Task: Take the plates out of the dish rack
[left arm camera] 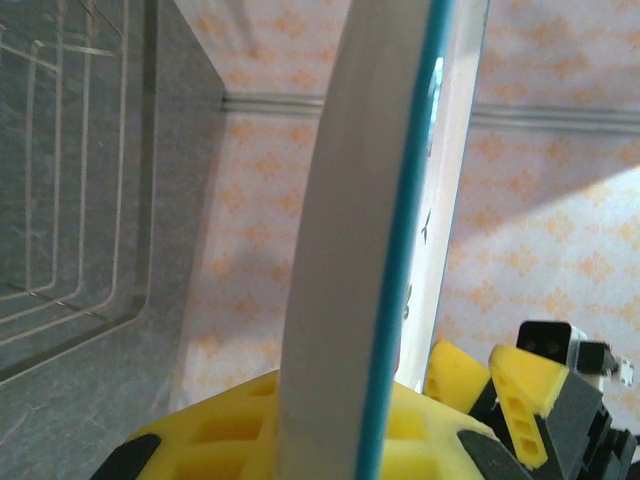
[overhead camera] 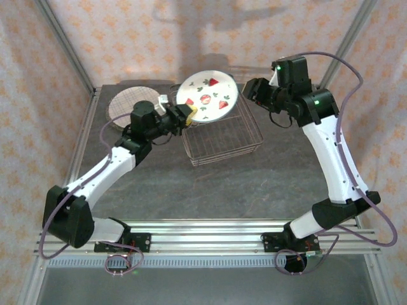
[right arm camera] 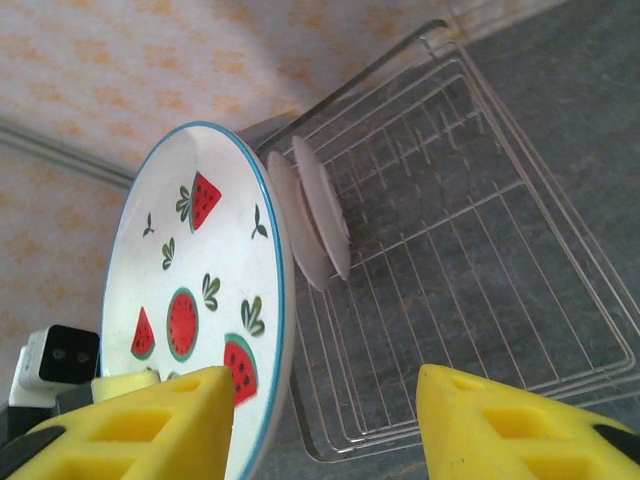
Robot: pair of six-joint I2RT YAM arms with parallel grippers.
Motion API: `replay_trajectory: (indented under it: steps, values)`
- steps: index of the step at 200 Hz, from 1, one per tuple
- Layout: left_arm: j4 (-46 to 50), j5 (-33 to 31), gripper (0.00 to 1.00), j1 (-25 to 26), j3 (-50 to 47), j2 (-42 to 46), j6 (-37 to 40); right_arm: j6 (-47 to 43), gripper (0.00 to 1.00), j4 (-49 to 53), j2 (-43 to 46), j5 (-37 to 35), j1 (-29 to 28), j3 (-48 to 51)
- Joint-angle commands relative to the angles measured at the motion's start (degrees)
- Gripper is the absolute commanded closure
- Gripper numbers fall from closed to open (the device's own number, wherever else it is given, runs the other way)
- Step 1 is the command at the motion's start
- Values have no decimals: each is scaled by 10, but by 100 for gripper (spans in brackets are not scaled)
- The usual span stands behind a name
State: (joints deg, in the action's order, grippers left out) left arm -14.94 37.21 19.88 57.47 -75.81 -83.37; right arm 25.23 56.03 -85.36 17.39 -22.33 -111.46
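A dark grey stone-patterned table (overhead camera: 254, 184) is enclosed by pale pink walls (overhead camera: 127, 38) printed with orange motifs. Silver posts (overhead camera: 65, 44) are set at the back corners; faint shadows are cast above.

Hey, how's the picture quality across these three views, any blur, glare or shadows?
Top external: arm shadows fall on the back curtain, and the watermelon plate looks bright. Left wrist: the plate's edge is very close and soft. Right wrist: the yellow claw fingers are blurred, the plate sharp.

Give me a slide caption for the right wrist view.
Open right end effector beside the upright watermelon plate, dish rack beyond.
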Motion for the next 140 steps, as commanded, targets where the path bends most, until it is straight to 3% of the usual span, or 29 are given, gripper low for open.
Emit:
replay_trajectory:
  steps: [1,54,140]
  values:
    - [-22,5,100,-32,-10,63,28,-58,49,-48,16,-31,-32,-10]
    - [71,-18,100,-100,-84,174,64,-161,48,-156,43,-15,-94,63]
    - [266,-174,100,-112,-175,347,135,-304,44,-289,94,22,-161,197]
